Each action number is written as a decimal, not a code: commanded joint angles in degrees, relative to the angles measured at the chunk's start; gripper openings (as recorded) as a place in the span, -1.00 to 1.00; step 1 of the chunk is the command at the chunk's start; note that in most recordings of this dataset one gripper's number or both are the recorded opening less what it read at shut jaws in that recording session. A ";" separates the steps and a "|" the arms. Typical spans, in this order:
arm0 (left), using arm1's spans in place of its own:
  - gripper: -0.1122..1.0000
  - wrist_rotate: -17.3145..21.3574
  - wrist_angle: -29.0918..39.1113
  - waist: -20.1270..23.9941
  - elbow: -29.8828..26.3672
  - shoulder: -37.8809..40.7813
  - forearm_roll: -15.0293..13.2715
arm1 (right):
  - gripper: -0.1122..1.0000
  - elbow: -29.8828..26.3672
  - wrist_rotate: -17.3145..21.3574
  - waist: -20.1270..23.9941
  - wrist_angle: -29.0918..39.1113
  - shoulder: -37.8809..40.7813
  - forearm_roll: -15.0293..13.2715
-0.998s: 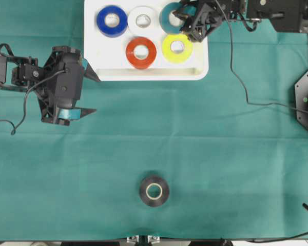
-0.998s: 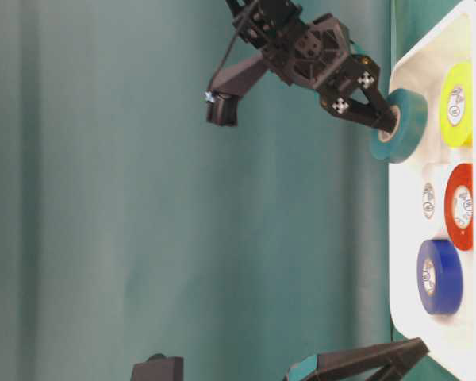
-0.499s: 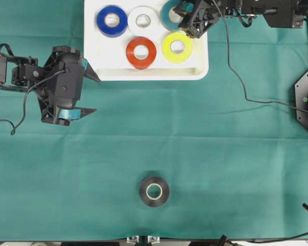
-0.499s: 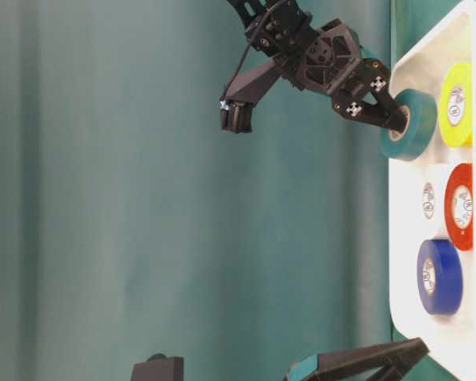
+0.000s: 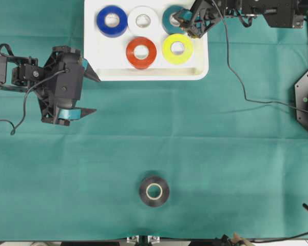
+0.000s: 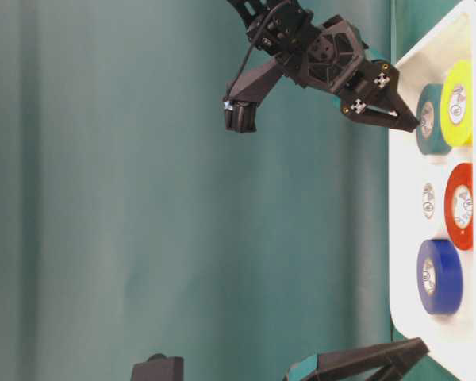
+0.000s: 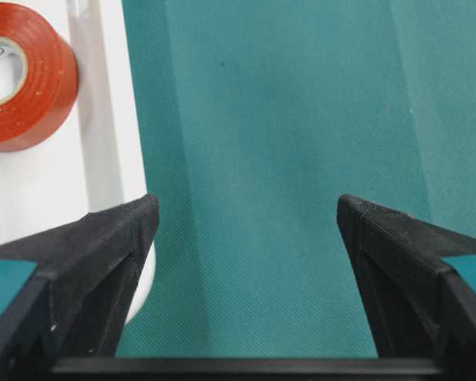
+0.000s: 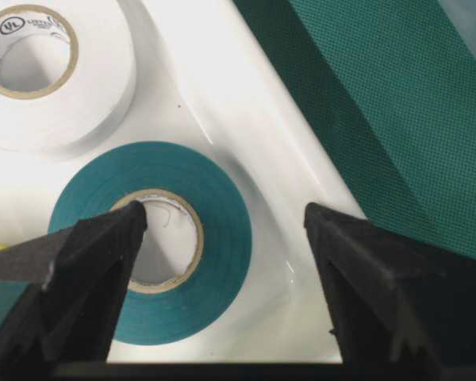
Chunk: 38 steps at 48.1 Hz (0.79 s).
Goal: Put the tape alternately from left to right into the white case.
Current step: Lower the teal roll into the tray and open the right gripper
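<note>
Five rolls lying flat in the white case [image 5: 200, 72] at top centre of the overhead view: blue roll [image 5: 112, 21], white roll [image 5: 142, 20] and teal roll [image 5: 172, 19] along the far row, red roll [image 5: 141, 52] and yellow roll [image 5: 177, 48] in the near row. Black roll [image 5: 154, 191] alone on the green cloth [image 5: 236, 154], bottom centre, well apart from the case.

Right gripper [image 5: 191, 23] over the case's upper right corner, jaws spread wide, nothing held. Right wrist view: teal roll [image 8: 152, 238] flat on the case floor, one finger [image 8: 71, 278] over its core, other finger [image 8: 381, 294] out past its rim; white roll [image 8: 51, 71] just beside it, upper left.

Left gripper [image 5: 90, 94] at left of the overhead view, just off the case's lower left corner, jaws wide, empty. Left wrist view: only cloth between the fingers [image 7: 87, 270], case rim [image 7: 115, 119] and red roll [image 7: 20, 75] at upper left.
</note>
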 commanded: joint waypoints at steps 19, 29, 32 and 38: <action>0.52 -0.09 -0.35 -0.09 -1.14 -0.53 -0.09 | 0.74 -0.44 0.09 0.70 -0.35 -3.08 -0.18; 0.52 -0.09 -0.35 -0.09 -1.14 -0.44 -0.09 | 0.73 1.58 0.09 3.16 -0.44 -7.47 -0.18; 0.52 -0.09 -0.35 -0.09 -1.14 -0.44 -0.09 | 0.73 2.55 0.09 4.57 -0.53 -9.05 -0.18; 0.53 -0.09 -0.44 -0.09 -1.14 -0.44 0.00 | 0.73 4.57 0.00 7.56 -1.41 -11.95 -0.18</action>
